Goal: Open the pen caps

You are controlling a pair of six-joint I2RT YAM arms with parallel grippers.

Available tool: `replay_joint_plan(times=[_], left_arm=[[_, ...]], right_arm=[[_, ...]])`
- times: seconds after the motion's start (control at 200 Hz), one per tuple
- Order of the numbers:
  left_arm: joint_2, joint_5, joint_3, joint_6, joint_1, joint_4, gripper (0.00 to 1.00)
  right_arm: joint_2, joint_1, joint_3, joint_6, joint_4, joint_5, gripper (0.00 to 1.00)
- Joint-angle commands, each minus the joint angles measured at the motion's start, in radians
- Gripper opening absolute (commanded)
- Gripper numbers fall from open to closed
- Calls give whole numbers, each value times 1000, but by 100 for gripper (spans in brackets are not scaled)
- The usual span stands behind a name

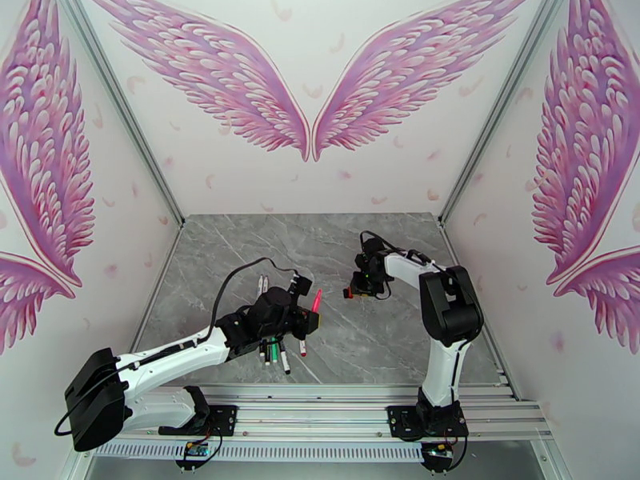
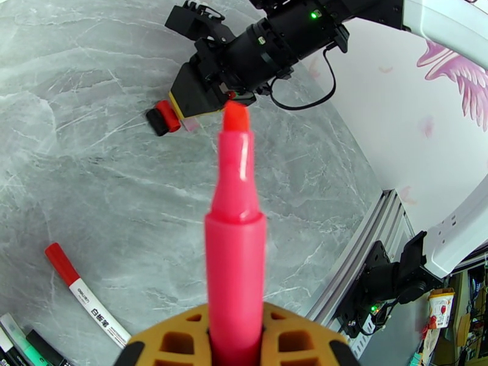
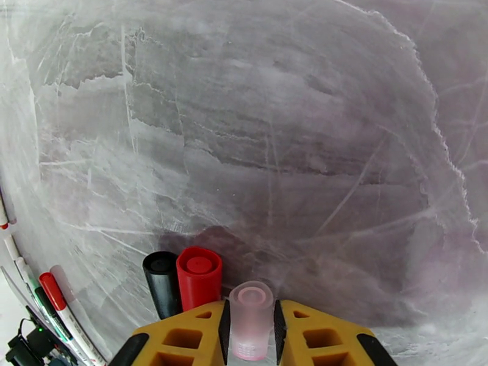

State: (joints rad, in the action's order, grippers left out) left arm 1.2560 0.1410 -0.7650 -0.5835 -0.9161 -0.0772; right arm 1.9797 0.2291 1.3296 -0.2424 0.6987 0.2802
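left end effector clenched on the pink pen, chisel tip bare, held above the counter left of centre and pointing toward the right arm. right end effector is low at mid-counter, jaws bracketing the translucent pink cap, which stands upright. the pads sit just beside its walls; cannot tell whether they pinch it or stand free. red cap and black cap stand side by side just beside it, apparently touching. judgement: three caps off. a red-capped pen and further pens lie near the near edge by the left arm. caps should be light, hard and smooth, so likely to slip or tip. grip each across its cylinder at mid-height, hold the barrel close behind it, and pull straight along the axis.
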Motion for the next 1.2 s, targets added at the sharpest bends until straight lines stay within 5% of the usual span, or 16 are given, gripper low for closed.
replay_joint_plan(times=[0.0, 0.355, 0.725, 0.95, 1.199], left_arm=[[14, 9, -16, 0, 5, -14, 0], [55, -155, -89, 2, 11, -198, 0], [227, -294, -256, 19, 105, -423, 0], [338, -414, -343, 42, 159, -525, 0], [477, -544, -423, 53, 203, -574, 2]], right_arm=[[2, -8, 19, -9, -18, 17, 30], [-136, -5, -82, -50, -78, 24, 29], [-459, 38, -343, -157, -256, 63, 36], [-682, 71, -493, -228, -338, 93, 50], [-854, 106, -600, -280, -417, 213, 87]])
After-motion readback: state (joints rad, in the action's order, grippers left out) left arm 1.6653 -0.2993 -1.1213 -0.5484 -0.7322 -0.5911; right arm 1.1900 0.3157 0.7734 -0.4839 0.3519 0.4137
